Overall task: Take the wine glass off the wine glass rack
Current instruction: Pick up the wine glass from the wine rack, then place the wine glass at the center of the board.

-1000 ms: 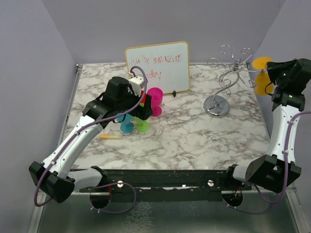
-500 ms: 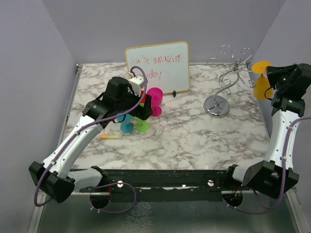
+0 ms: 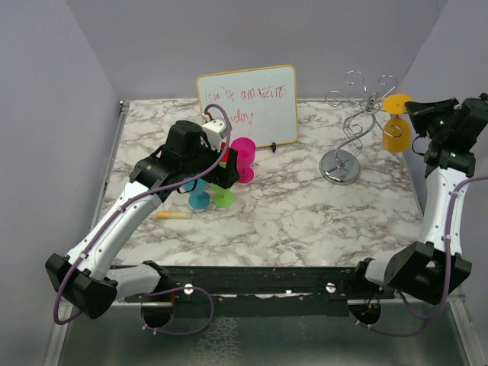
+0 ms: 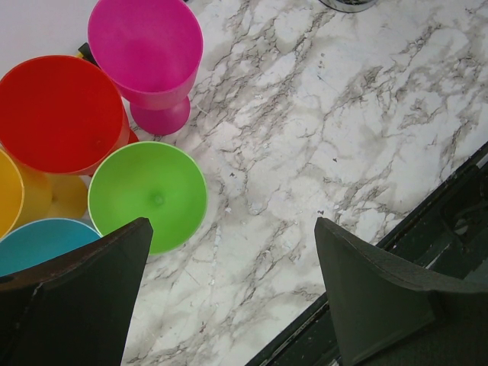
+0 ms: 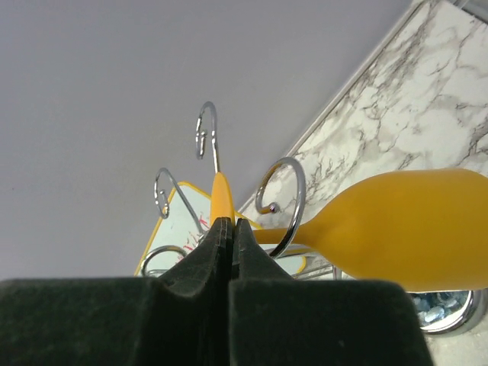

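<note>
Beside the wine glass rack (image 3: pixel 340 166), your right gripper (image 5: pixel 231 227) pinches the wine glass (image 5: pixel 404 232) by its foot; likely light, slippery plastic.

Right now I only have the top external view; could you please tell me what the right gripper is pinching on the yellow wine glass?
Observer: The right gripper is shut on the thin edge of the foot of the wine glass.
Operator: Is the stem free yet?
Observer: Not yet; a curled arm of the wine glass rack crosses it.
Operator: What lies under the left gripper?
Observer: The left gripper is open over a green glass, with a red glass and a yellow glass beside it.
</note>
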You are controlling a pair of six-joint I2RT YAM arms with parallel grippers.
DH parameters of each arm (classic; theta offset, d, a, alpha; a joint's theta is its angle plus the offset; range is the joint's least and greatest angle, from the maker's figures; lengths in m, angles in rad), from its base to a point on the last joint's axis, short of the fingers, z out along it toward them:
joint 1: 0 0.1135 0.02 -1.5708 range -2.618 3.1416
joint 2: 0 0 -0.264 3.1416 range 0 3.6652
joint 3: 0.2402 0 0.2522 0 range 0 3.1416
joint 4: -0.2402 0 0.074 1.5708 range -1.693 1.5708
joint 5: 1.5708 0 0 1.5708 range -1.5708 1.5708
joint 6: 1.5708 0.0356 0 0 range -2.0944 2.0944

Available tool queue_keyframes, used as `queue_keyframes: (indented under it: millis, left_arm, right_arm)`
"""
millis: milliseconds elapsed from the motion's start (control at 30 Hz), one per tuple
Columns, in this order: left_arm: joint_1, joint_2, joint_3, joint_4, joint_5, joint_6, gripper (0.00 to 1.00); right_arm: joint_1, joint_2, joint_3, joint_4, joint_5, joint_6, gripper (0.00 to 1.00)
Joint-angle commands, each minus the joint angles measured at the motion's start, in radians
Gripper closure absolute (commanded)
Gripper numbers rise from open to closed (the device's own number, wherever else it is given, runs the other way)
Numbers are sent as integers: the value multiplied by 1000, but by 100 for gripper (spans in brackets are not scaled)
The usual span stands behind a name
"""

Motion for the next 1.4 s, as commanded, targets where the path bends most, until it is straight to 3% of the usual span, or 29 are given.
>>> queue_keyframes:
  millis: [0, 400, 567, 1000, 1367]
  left_arm:
    - [5, -17, -11, 3, 19, -7, 11]
    - [5, -19, -6, 3, 20, -20, 11]
    - [5, -14, -3, 6, 25, -24, 11]
    - [5, -10, 1, 9, 35, -33, 11]
    - [5, -11, 3, 12, 44, -27, 11]
  right_arm:
    - [-6, 70, 44, 53, -102, 29, 99]
    - [-6, 139, 105, 144, -13, 98, 99]
    - [-6, 136, 158, 87, 140, 44, 99]
    - [-6, 59, 142, 63, 307, -113, 100]
    - [-6, -99, 130, -90, 212, -180, 99]
